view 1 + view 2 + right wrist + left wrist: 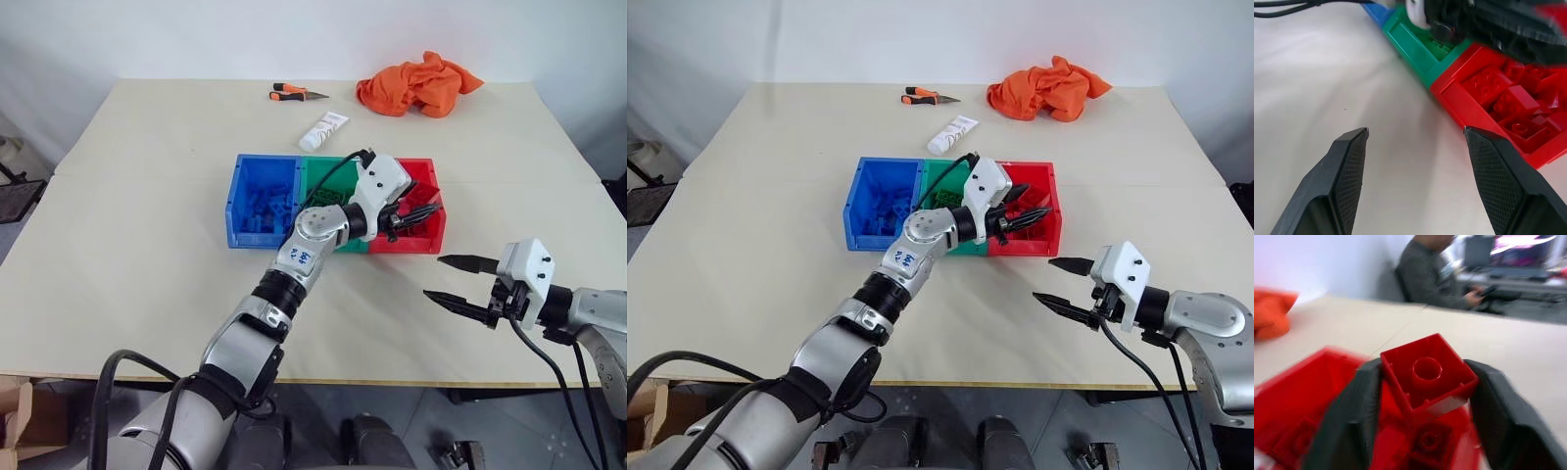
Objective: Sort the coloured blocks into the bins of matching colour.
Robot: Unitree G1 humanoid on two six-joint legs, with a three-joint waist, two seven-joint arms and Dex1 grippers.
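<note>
Three joined bins stand mid-table: blue (235,201), green (315,168) and red (437,233). Blue blocks (266,206) lie in the blue bin, green blocks (324,199) in the green one, and red blocks (1508,98) in the red one. My left gripper (416,213) reaches over the red bin. In the left wrist view a red block (1425,369) sits between its two fingers, touching both, above the red bin's inside. My right gripper (432,276) hovers open and empty over bare table, in front of the red bin and to its right.
An orange cloth (416,83), a white tube (323,130) and orange-handled pliers (294,94) lie at the far side of the table. A seated person (1435,274) shows beyond the table in the left wrist view. The table's front edge (392,382) runs nearer to me than my right gripper.
</note>
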